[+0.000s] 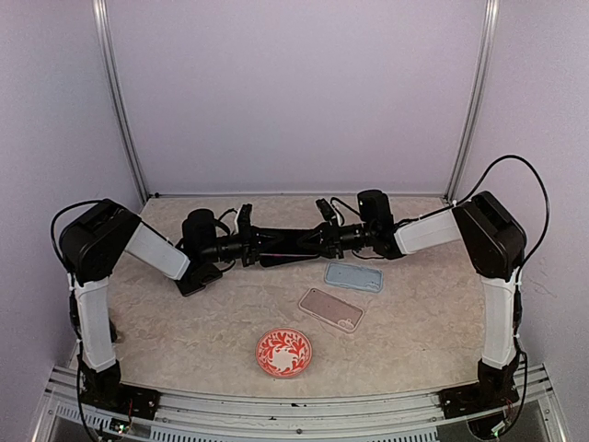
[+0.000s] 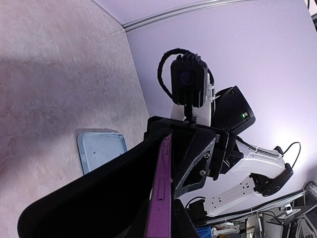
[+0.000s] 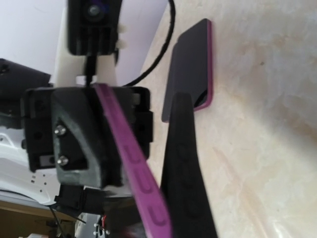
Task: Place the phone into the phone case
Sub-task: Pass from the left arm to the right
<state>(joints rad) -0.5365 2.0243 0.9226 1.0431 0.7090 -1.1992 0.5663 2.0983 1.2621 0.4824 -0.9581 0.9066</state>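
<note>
Both grippers meet above the middle of the table and hold a purple-edged phone and a black phone case [image 1: 282,252] edge-on between them. My left gripper [image 1: 256,247] is shut on their left end; the purple edge with button cut-outs [image 2: 163,188] runs between its fingers. My right gripper [image 1: 317,241] is shut on the other end, where the purple edge [image 3: 136,173] shows again. I cannot tell whether the phone is inside the case. A rose-gold phone [image 1: 331,308] case lies on the table. A light blue case [image 1: 354,276] lies flat just behind it and also shows in the left wrist view [image 2: 101,151].
A black slab with a purple rim [image 1: 198,278] lies on the table under the left arm and shows in the right wrist view [image 3: 190,69]. A round red-and-white patterned dish [image 1: 283,352] sits near the front edge. Walls enclose the back and sides.
</note>
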